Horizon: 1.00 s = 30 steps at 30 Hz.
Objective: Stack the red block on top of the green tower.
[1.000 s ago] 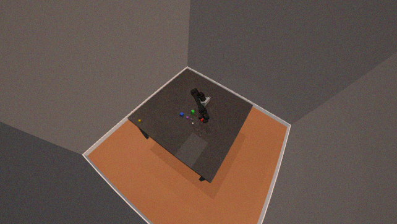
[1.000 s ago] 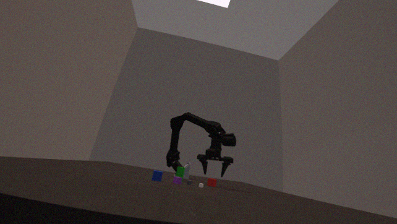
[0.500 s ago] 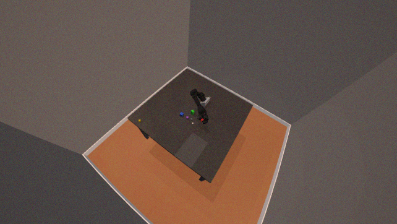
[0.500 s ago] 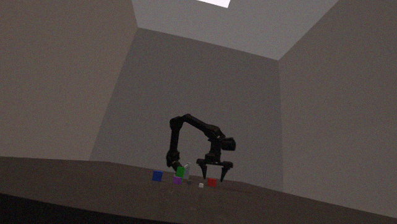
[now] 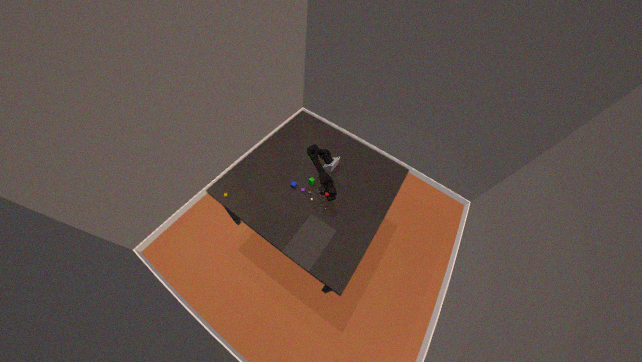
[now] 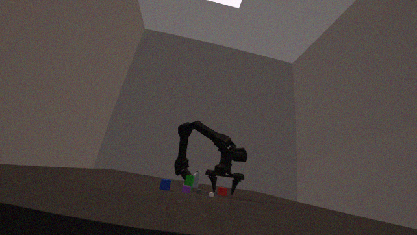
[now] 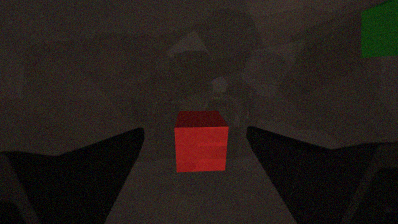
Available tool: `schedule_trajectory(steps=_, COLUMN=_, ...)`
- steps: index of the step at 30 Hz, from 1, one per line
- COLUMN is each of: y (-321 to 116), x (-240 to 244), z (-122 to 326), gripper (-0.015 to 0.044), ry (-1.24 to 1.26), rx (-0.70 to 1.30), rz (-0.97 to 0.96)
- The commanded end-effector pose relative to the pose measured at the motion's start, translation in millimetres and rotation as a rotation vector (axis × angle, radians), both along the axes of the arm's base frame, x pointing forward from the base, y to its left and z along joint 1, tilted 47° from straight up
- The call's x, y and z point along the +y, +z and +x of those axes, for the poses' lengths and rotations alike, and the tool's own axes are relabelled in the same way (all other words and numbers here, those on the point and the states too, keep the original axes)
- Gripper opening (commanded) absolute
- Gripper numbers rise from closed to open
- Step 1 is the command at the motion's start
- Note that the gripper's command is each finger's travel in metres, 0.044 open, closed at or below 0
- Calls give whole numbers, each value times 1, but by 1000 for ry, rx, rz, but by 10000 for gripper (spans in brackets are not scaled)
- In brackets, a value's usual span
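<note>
Block (image 5: 327, 194) (image 6: 222, 191) (image 7: 201, 149) between spread tool (image 6: 223, 193) (image 7: 196, 132) fingers, gaps both sides

Bare-walled room, orange floor (image 5: 200, 280), dark table (image 5: 270, 165) (image 6: 130, 201).

The red block (image 5: 327, 194) (image 6: 222, 191) (image 7: 201, 149) is a small, bright box with flat sides. It sits flat on the table, not up on the green tower. It is between the open tips of the claw (image 6: 223, 192) (image 7: 195, 131), but not pinched. The green tower (image 5: 311, 180) (image 6: 189, 182) (image 7: 381, 33) stands upright on the table, apart from the red block.
</note>
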State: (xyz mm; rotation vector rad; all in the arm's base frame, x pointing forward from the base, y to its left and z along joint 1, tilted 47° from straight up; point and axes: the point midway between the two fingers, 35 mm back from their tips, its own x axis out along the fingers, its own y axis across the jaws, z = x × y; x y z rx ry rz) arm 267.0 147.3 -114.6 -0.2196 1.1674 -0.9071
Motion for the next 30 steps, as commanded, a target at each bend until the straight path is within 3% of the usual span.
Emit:
schedule_trajectory(steps=1, y=-1, x=-3, z=-2, gripper=440, ry=6, rx=9, rz=-9)
schedule_trajectory(steps=10, y=0, x=-2, z=-2, gripper=440, ry=6, rx=9, rz=-8)
schedule_trajectory(steps=21, y=0, x=-2, z=-2, gripper=151, ry=6, rx=9, rz=-8)
schedule_trajectory(steps=28, y=0, x=-2, z=-2, gripper=105, ry=6, rx=9, rz=-8)
schedule_trajectory(steps=30, y=2, x=1, z=-2, gripper=52, ry=6, rx=9, rz=-8)
